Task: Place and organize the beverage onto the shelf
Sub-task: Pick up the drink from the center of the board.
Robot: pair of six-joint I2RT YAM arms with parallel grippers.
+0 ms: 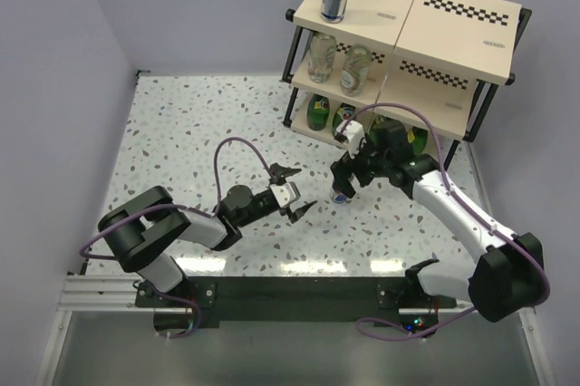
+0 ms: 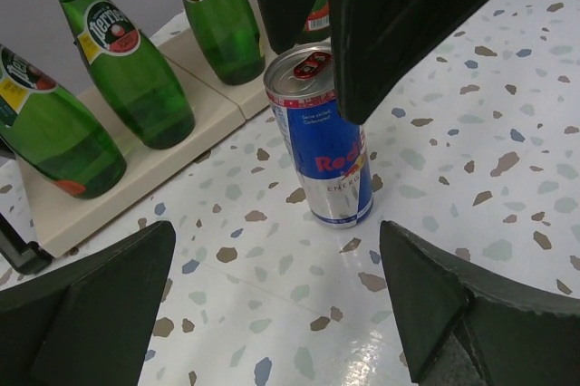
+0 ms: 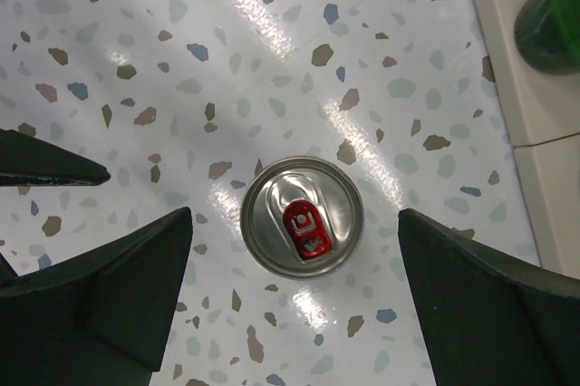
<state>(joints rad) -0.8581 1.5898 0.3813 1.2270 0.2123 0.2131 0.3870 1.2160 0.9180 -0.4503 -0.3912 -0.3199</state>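
Hovering wide open above the can (image 2: pixel 322 146), which stands on the tabletop (image 1: pixel 181 132) near the shelf (image 1: pixel 453 33), the right tool (image 3: pixel 294 223) could clip its rim if it descends off-centre, toppling it. The left tool (image 1: pixel 302 191), also spread open and empty, might collide nearby.

A robot lab test cell, plain pale lilac walls (image 1: pixel 181 5) boxing in my white terrazzo-speckled bench (image 1: pixel 181 132), my black-and-white left arm (image 1: pixel 186 225) and right arm (image 1: pixel 458 209) bolted to an aluminium rail (image 1: pixel 100 294), purple cables (image 1: pixel 222 155) looping loose, black checkered marker strips (image 1: pixel 471 10) on the beige-board shelf (image 1: pixel 453 37)
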